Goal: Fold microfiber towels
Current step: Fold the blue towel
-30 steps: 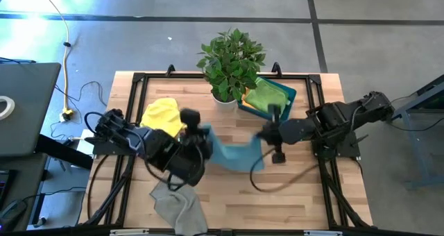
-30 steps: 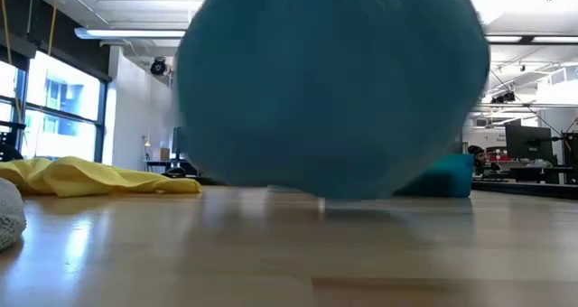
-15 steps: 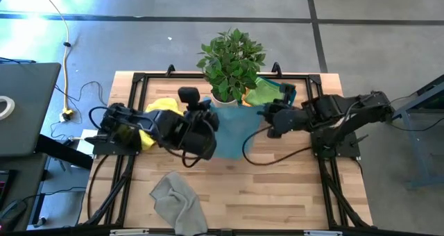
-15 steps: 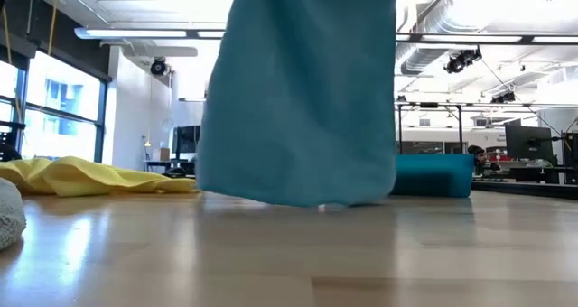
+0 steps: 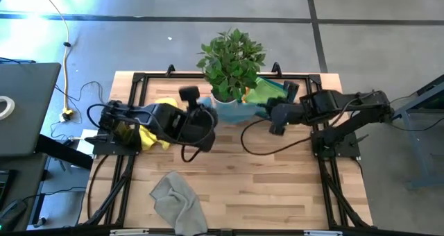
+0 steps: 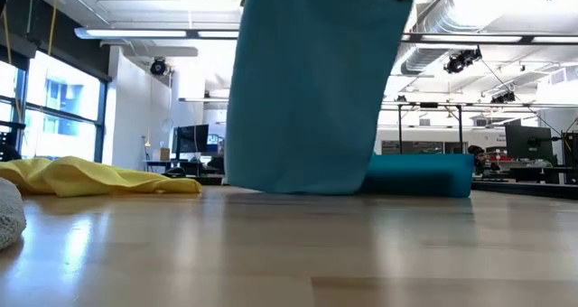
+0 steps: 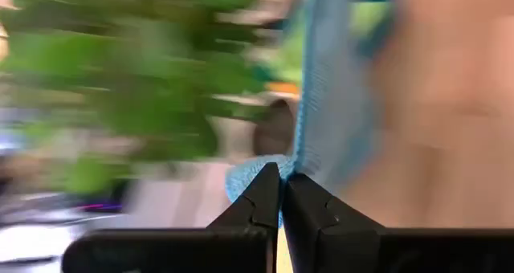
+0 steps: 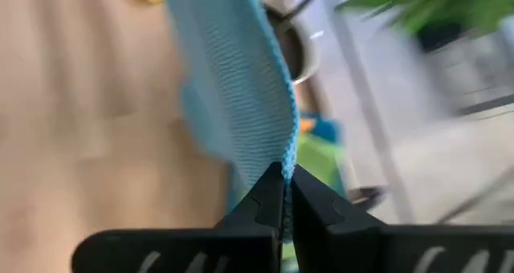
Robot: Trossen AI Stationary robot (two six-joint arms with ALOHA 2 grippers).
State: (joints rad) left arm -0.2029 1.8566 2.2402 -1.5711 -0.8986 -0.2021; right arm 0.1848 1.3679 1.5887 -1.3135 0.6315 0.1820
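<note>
Light blue towel [image 6: 312,90]: soft knit microfiber, fine ribbed weave visible in both wrist views. It hangs as a flat sheet above the wooden table [image 5: 263,187], lower edge close over the boards in the low view, whether touching cannot be told.

Left gripper [image 7: 281,194]: clenched on one top corner of the light blue towel, fingers pressed together with the cloth edge pinched between them. Right gripper [image 8: 283,194]: likewise clamped on the other top corner. From above, the two grippers sit near the table's far middle, just in front of the potted plant [image 5: 231,59], with the towel stretched between them.

Yellow towel [image 5: 161,111]: crumpled, lumpy heap on the table's left side, partly under the left arm. In the low view it lies as a low wrinkled mound.

Grey towel [image 5: 178,203]: rumpled, irregular, at the near edge, well apart from both grippers.

Teal bin [image 5: 277,91]: rectangular plastic, just beside the plant, holds a green towel [image 5: 262,94] loosely bunched inside. An orange scrap shows beside it in the wrist views, too blurred to place.
</note>
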